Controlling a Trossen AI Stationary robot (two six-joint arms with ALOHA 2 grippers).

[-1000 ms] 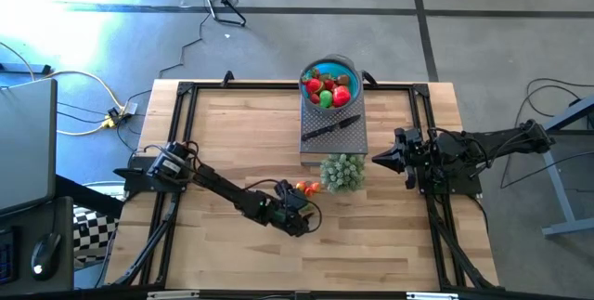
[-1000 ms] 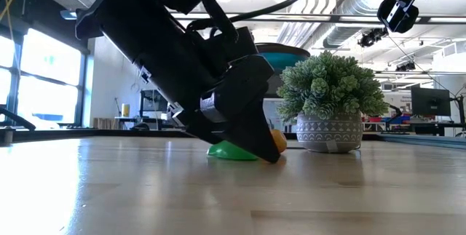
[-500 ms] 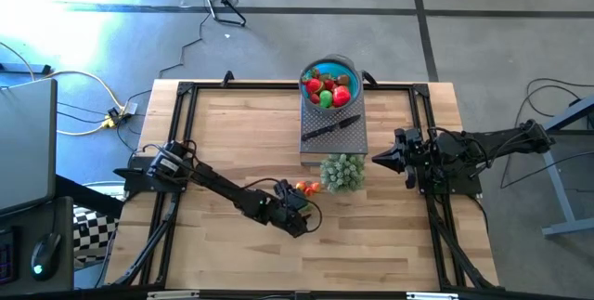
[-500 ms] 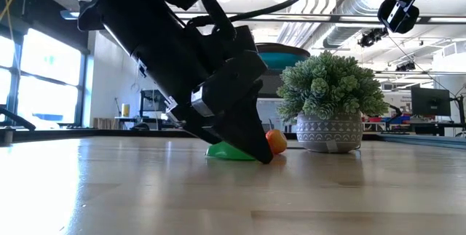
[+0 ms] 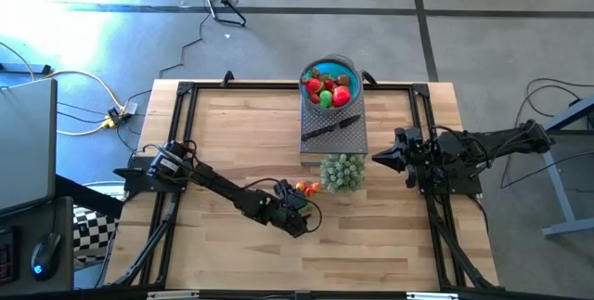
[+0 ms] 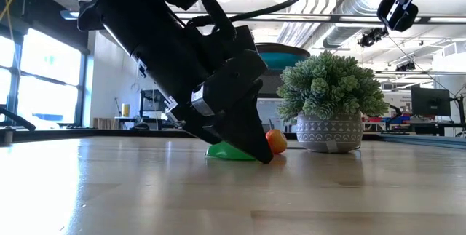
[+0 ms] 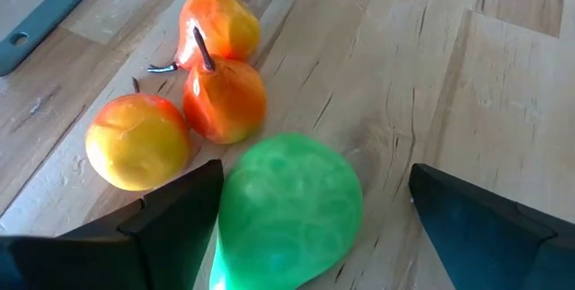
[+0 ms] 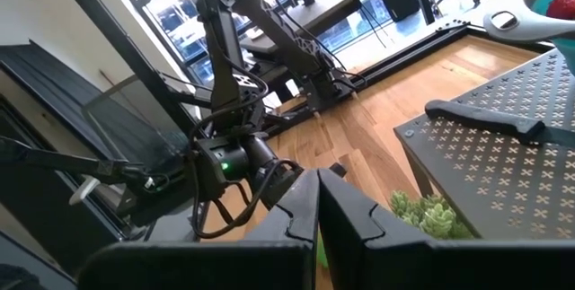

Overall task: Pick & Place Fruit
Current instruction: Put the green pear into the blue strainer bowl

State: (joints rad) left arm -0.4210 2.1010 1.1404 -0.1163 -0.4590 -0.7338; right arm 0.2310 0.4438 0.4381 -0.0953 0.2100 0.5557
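A: Wooden tabletop [image 5: 241,142], black rails along its edges, a bright hall with windows behind it in the low view. Where does the fruit sit?

B: A green fruit [image 7: 286,207] lies on the boards between the fingers [image 7: 171,214] of the left gripper [image 7: 305,223]. Those fingers stand wide apart, one on each side of it, and I see no squeeze on it. The near finger is right against its side; the far one stands off, with bare wood between.

A: And beside it?

B: Three orange fruits [image 7: 220,101] bunched together, touching one another, just beyond the green one. The nearest, a yellow-orange one [image 7: 137,142], sits right at the fingertip. More fruit is heaped in the blue bowl [image 5: 329,84] at the far edge.

A: Open room?

B: Plenty of bare wood left of and in front of the gripper. To its right a pale green bushy plant [image 5: 342,172] stands near the orange fruits, and past that a grey perforated stand [image 5: 332,133] carries a black-handled knife [image 5: 329,129].

A: The other arm?

B: The right gripper [image 5: 382,159] hangs above the tabletop's right side, fingers pressed together, empty, well apart from the fruit.
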